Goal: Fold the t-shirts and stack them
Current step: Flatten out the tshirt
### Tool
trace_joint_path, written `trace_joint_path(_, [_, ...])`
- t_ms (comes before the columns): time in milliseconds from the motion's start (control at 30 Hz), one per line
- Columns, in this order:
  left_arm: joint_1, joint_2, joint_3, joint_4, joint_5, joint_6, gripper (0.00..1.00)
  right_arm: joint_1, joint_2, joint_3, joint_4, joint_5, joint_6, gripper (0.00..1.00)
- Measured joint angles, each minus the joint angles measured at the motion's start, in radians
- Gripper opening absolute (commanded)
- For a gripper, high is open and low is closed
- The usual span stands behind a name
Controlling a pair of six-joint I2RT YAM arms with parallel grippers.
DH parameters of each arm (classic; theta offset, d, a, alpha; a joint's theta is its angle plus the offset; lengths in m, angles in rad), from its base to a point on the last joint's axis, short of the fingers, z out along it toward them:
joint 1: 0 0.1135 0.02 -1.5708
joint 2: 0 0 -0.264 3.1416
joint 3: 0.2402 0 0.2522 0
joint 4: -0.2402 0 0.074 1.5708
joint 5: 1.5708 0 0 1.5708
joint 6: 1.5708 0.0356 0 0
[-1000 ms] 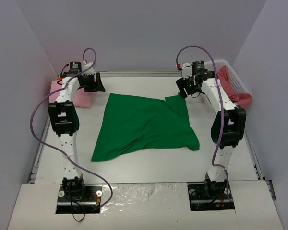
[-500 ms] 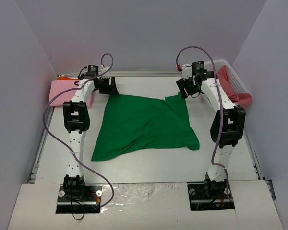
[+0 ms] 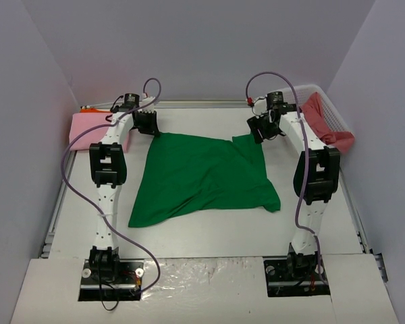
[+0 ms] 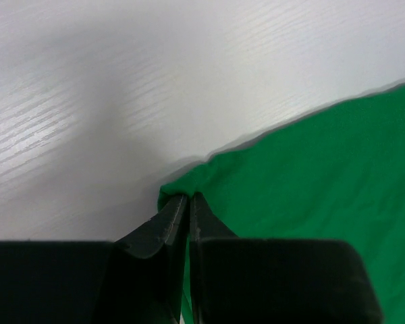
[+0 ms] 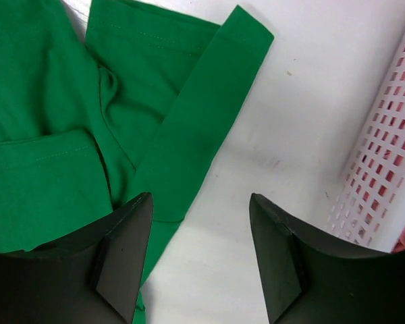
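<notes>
Two wrist views resolve what overhead cannot: left gripper (image 4: 187, 201) clamped on green t-shirt (image 4: 310, 182) corner near desk's far edge; right gripper (image 5: 199, 202) spread wide, empty, above its sleeve (image 5: 196, 108).

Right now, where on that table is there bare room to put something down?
Bare table lies between the green shirt and the near edge, and alongside the basket. The far-left corner is crowded: pink shirt, left hand.
</notes>
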Motion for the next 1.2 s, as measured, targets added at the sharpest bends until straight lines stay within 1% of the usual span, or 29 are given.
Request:
trace_joint_path(100, [0.000, -0.013, -0.027, 0.019, -0.004, 0.002, 0.02, 0.000, 0.024, -0.001, 0.001, 0.003, 0.014, 0.53])
trace_joint_path(200, [0.000, -0.056, -0.108, 0.058, -0.014, 0.003, 0.02, 0.000, 0.073, 0.031, -0.004, 0.009, 0.037, 0.50])
trace_joint_path(233, [0.000, -0.072, -0.134, 0.064, -0.018, 0.004, 0.02, 0.000, 0.098, 0.056, -0.005, 0.010, 0.047, 0.48])
trace_joint_path(300, [0.000, -0.096, -0.173, 0.068, -0.023, 0.004, 0.02, 0.000, 0.164, 0.123, -0.006, 0.009, 0.066, 0.46])
trace_joint_path(400, [0.000, -0.119, -0.213, 0.075, -0.026, 0.004, 0.02, 0.006, 0.264, 0.235, -0.019, 0.009, 0.085, 0.41])
trace_joint_path(533, [0.000, -0.132, -0.235, 0.085, -0.026, 0.004, 0.02, 0.019, 0.357, 0.343, -0.030, 0.013, 0.094, 0.40])
trace_joint_path(633, [0.000, -0.133, -0.239, 0.089, -0.026, 0.004, 0.02, 0.037, 0.399, 0.394, -0.038, 0.020, 0.098, 0.38])
trace_joint_path(867, [0.000, -0.133, -0.240, 0.089, -0.026, 0.004, 0.02, 0.069, 0.420, 0.433, -0.055, 0.023, 0.100, 0.37])
trace_joint_path(1200, [0.000, -0.133, -0.242, 0.092, -0.023, 0.004, 0.02, 0.069, 0.420, 0.419, -0.059, 0.082, 0.098, 0.35])
